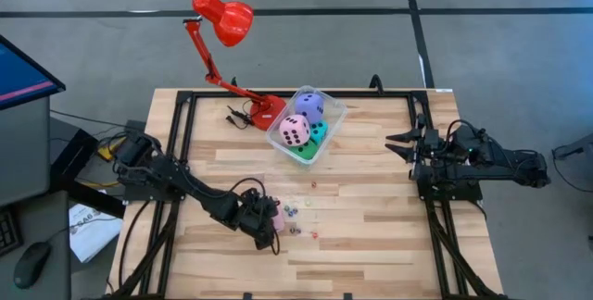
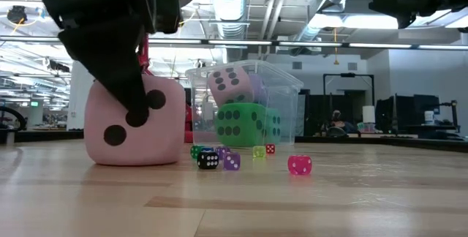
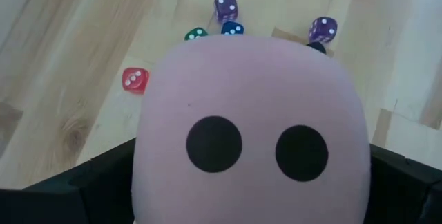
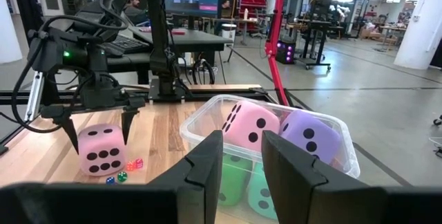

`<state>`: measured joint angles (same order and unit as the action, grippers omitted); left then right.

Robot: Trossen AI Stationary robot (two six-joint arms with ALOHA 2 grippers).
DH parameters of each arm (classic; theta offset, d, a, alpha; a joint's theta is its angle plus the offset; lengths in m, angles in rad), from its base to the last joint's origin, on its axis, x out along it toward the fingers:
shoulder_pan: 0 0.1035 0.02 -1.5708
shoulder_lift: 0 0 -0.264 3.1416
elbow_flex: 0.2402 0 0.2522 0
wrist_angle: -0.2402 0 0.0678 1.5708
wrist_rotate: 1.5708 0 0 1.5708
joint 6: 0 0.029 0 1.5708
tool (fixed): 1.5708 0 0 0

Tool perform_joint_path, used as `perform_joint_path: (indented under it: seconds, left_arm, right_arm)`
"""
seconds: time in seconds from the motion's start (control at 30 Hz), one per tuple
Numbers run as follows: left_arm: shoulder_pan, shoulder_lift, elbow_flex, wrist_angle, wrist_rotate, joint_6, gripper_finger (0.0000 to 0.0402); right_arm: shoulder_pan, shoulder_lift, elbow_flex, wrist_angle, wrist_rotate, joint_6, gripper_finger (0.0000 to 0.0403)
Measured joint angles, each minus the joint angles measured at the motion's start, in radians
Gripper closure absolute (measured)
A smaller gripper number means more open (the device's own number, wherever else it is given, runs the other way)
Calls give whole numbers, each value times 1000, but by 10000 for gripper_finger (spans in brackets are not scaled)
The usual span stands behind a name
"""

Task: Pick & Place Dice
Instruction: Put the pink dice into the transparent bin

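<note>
High view: a clear rectangular plastic tub (image 1: 335, 112) is seen on the far middle of the pale wooden slatted table (image 1: 371, 244), just right of the base of a red desk lamp (image 1: 222, 18). Four soft cubes are held in it: a pink one with dark pips (image 1: 295, 131) on top, a purple-blue one (image 1: 309, 106) beside it on the far side, and a green one (image 1: 304, 151) and a cyan one (image 1: 319, 133) underneath. In the low view the green cube is shown against the tub's near wall, with the pink cube tilted above it.

No brand, label or writing can be read on the tub or the dice.

The second pink soft cube (image 1: 272, 217) is seen resting on the table near the front, left of centre. The left gripper (image 1: 263, 224) is lowered over it, and one finger is placed on each side of the cube; in the left wrist view the cube's two-pip face fills the space between the dark fingers (image 3: 83, 189). Whether the fingers actually press on the cube cannot be told. Many tiny coloured dice (image 1: 293, 213) are scattered on the wood just right of this cube, among them a black one (image 2: 208, 160), a purple one (image 2: 231, 162) and a magenta one (image 2: 299, 164).

The right gripper (image 1: 398, 142) is held at the right side of the table, well apart from the dice, its fingers spread and nothing between them.
</note>
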<state>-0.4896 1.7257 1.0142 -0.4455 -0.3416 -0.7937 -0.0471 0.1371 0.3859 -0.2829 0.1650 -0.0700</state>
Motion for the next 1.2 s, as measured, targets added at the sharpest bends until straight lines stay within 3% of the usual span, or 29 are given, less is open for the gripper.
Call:
perform_joint_path:
  seconds: [0.33, 0.6, 0.87, 1.2]
  left_arm:
    - [-1, 0, 0, 108, 0, 5, 2]
    - [-1, 0, 0, 107, -1, 5, 5]
    - [-1, -1, 0, 106, -2, 4, 42]
    - [-1, -1, 0, 106, -2, 3, 37]
  right_arm:
    - [0, 0, 0, 0, 0, 0, 305]
    - [0, 0, 0, 0, 0, 3, 305]
    - [0, 0, 0, 0, 0, 3, 305]
    - [0, 0, 0, 0, 0, 15, 305]
